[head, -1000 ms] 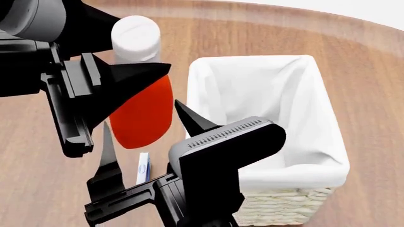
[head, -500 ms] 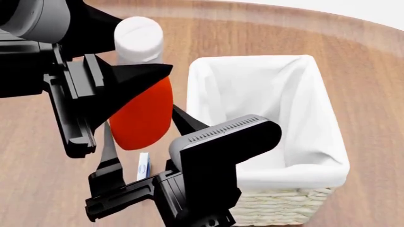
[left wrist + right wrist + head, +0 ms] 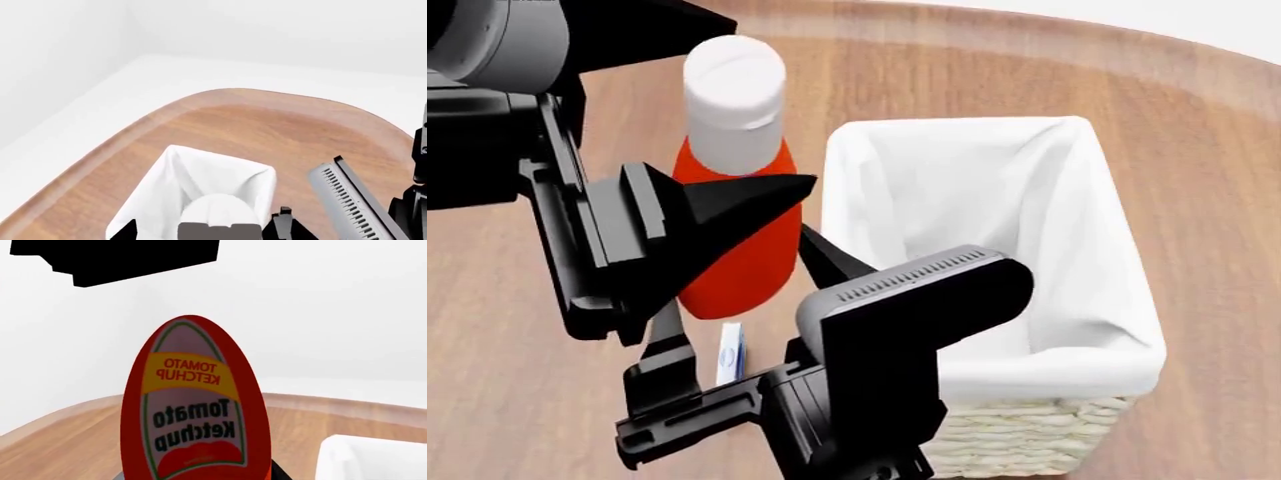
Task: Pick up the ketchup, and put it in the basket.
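Note:
The ketchup [image 3: 754, 275], an orange-red bottle with a white cap [image 3: 734, 100], stands nearly upright in the air just left of the basket [image 3: 1121, 300]. My right gripper [image 3: 729, 262] is shut on its lower body, one finger on each side. In the right wrist view the ketchup label [image 3: 190, 405] fills the gap at the right gripper [image 3: 197, 475]. My left gripper [image 3: 771, 100] is open around the bottle's neck, its fingers standing apart from the cap [image 3: 217, 210]. The cream wicker basket [image 3: 200, 170] with its white liner holds nothing that I can see.
A small white and blue item [image 3: 730, 355] lies on the wooden table [image 3: 1174, 110] below the bottle. The table's curved far edge [image 3: 280, 95] runs behind the basket. The right arm's ribbed grey housing [image 3: 914, 290] overlaps the basket's near left corner.
The left gripper's fingers have spread apart off the bottle. The ketchup has stayed nearly upright, with more of its orange shoulder showing. The right gripper barely shifted.

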You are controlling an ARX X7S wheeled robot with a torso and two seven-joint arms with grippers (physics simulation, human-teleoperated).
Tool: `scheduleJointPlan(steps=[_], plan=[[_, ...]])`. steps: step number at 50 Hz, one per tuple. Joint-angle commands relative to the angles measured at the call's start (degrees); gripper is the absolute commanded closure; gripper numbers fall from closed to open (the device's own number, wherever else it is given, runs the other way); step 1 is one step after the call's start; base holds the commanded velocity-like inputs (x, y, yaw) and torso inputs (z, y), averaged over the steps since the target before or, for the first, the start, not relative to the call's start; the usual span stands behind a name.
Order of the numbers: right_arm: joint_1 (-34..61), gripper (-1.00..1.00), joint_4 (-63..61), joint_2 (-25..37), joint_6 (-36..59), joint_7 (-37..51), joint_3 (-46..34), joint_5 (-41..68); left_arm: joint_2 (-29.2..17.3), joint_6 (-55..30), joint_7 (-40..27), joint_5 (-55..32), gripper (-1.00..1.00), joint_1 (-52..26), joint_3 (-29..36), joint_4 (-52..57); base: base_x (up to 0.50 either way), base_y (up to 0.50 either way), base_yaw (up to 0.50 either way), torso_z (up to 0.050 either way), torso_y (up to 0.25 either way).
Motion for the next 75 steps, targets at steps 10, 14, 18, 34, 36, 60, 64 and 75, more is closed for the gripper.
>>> scheduleJointPlan(steps=[10,14,18,34,36,60,64,75], plan=[[0.5,1.00,0.2,2.8,0.5,-0.8,1.6,-0.1,-4.6,1.6,-3.2,-4.6,-1.00,2.5,-3.5,5.6,0.00,0.00,0.00,0.000,0.000],[0.6,1.00,0.0,3.4,0.6,-0.7,1.8,-0.1,-6.0,2.1,-3.9,-4.4,-1.00,3.4,-4.1,6.7,0.00,0.00,0.00,0.000,0.000],[0.7,1.00,0.0,3.8,0.6,-0.7,2.0,0.0,-7.4,2.7,-5.4,-5.6,-1.00,4.0,-5.3,7.8,0.00,0.00,0.00,0.000,0.000],[2.4,1.00,0.5,6.7,1.5,-2.1,2.7,1.8,-15.7,13.8,-17.3,-9.6,-1.00,15.4,-15.7,20.7,0.00,0.00,0.00,0.000,0.001],[2.8,1.00,1.0,7.1,1.6,-2.7,2.9,2.3,-16.7,16.9,-19.7,-9.6,-1.00,20.1,-17.5,24.0,0.00,0.00,0.00,0.000,0.000],[5.6,1.00,2.4,9.3,4.2,-4.6,4.0,5.6,-19.0,34.6,-39.6,21.9,-1.00,62.1,-24.7,45.5,0.00,0.00,0.00,0.000,0.000],[6.1,1.00,2.9,9.5,4.7,-4.8,4.3,6.5,-17.5,38.6,-40.3,31.1,-1.00,70.4,-24.2,44.7,0.00,0.00,0.00,0.000,0.000],[9.0,1.00,2.8,9.9,9.1,-2.4,4.3,9.2,-16.6,54.4,-40.5,46.0,-1.00,91.4,-26.9,44.5,0.00,0.00,0.00,0.000,0.000]])
